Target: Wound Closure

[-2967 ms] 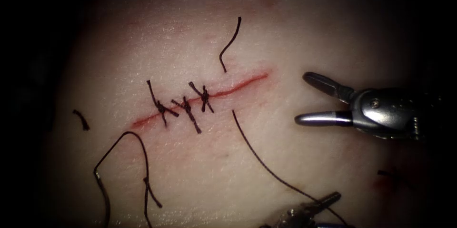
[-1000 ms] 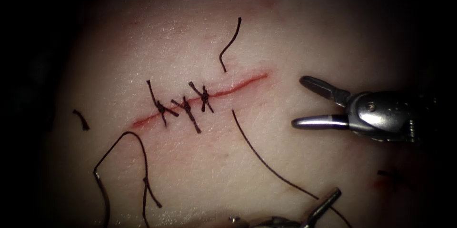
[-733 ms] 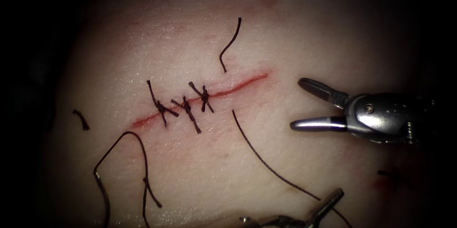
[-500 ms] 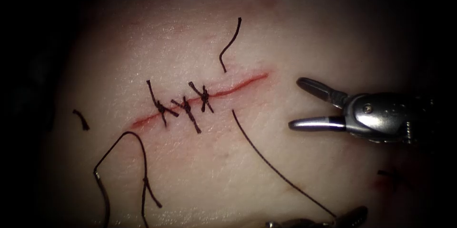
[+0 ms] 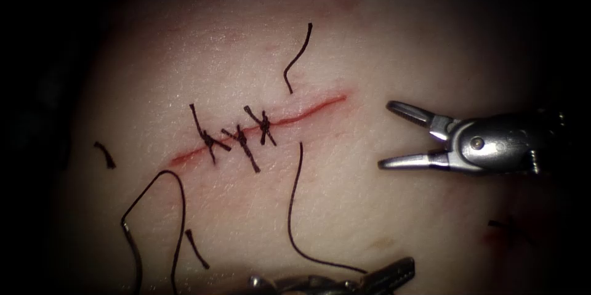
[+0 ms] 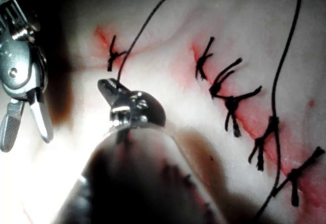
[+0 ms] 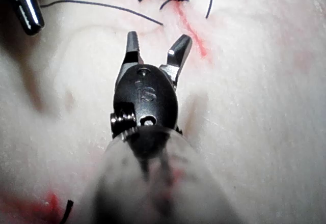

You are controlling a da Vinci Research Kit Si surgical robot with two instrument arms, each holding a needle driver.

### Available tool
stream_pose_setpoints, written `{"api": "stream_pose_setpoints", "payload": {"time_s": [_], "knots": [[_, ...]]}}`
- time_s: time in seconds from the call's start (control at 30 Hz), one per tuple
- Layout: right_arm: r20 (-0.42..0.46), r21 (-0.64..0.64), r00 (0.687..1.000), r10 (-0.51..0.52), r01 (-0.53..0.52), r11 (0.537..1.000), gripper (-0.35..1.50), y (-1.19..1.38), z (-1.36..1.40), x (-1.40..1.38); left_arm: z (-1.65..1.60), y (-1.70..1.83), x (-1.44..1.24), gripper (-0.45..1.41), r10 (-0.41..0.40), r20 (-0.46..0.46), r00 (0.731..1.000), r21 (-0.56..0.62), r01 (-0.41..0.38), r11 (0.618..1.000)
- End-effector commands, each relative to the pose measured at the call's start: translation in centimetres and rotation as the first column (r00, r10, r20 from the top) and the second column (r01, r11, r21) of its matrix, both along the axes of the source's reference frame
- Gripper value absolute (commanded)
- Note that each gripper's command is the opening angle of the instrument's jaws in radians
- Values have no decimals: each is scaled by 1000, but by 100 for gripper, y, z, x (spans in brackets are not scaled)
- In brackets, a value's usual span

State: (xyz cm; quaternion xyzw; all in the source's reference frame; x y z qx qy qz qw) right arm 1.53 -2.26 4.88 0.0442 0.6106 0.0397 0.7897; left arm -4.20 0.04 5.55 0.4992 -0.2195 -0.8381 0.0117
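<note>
The cut (image 5: 308, 112) runs slantwise across the tissue (image 5: 381, 48), with three tied stitches (image 5: 241, 142) on its left half. A dark thread (image 5: 289, 209) leaves the tissue just below the cut, sags in a bow and ends in my left tool (image 5: 403, 265), shut on it at the bottom edge. Its other tail (image 5: 298, 55) stands above the cut. In the left wrist view the left tool (image 6: 107, 85) pinches the thread (image 6: 147, 18). My right tool (image 5: 385, 135) hovers open and holds nothing, right of the cut's end, as the right wrist view (image 7: 157, 43) confirms. The needle (image 5: 132, 252) lies free on the tissue, lower left.
A thread loop (image 5: 165, 173) rises from the needle at the lower left. Short cut ends of thread lie at the far left (image 5: 104, 154) and near the loop (image 5: 196, 248). Another reddened cut with a tied stitch marks the lower right.
The left tool's jaws, shut on the thread, moved left along the bottom edge; the thread went from taut to slack. The right tool rolled slightly in place.
</note>
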Motion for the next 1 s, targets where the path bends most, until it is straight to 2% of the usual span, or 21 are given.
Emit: {"api": "stream_pose_setpoints", "payload": {"time_s": [0.03, 0.1, 0.13, 0.2, 0.37, 0.67, 1.0], "knots": [[-35, -63, 997, -63, 61, 996, 89, -15, -2, 21, 0, 0, 1, -45, 15, -4, 1000, -12, -15, 1000], [-62, -106, 993, -104, 97, 990, 89, -20, -5, 30, -8, 0, 7, -45, 41, -7, 999, -8, -41, 999], [-83, -129, 984, -158, 147, 981, 89, -28, -7, 39, -16, 0, 13, -45, 77, 11, 997, -8, -77, 997], [-93, -139, 979, -180, 166, 976, 89, -31, -8, 43, -20, 0, 15, -45, 91, 17, 996, -9, -91, 996], [-172, -188, 942, -288, 256, 948, 91, -53, -6, 61, -37, 4, 22, -45, 151, 6, 989, -17, -151, 988], [-220, -228, 911, -349, 300, 926, 93, -71, -2, 67, -35, 14, 27, -45, 172, 4, 985, -19, -172, 985], [-259, -250, 886, -385, 324, 912, 96, -82, -14, 79, -38, 20, 29, -45, 187, 0, 982, -24, -187, 982]]}}
